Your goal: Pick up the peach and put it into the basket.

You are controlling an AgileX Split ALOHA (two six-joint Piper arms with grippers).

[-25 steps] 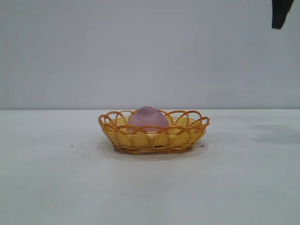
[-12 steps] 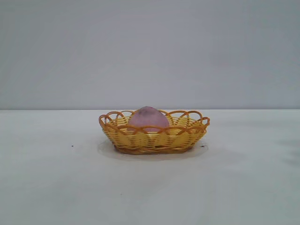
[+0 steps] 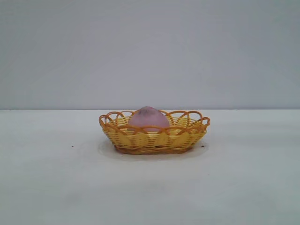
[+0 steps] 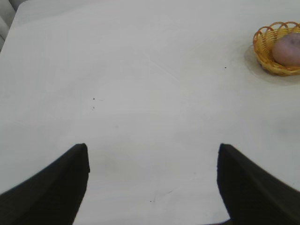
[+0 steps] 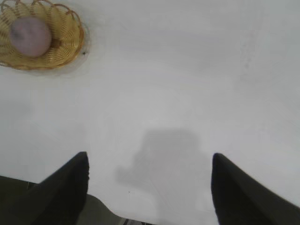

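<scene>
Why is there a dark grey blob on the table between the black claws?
That is a shadow: in the right wrist view a soft grey patch lies on the white table between the open right gripper fingers, likely cast by the arm. The left wrist view shows no such patch between the open left gripper fingers. In the exterior view, only a faint shadow rings the basket holding the peach.

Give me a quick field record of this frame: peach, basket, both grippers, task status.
peach: sits inside the basket, nothing touching it
basket: upright on the white table, mid-scene
left gripper: open, empty, over bare table, away from basket
right gripper: open, empty, over bare table, away from basket
arms in exterior view: none visible
task status: peach placed, looks complete
</scene>
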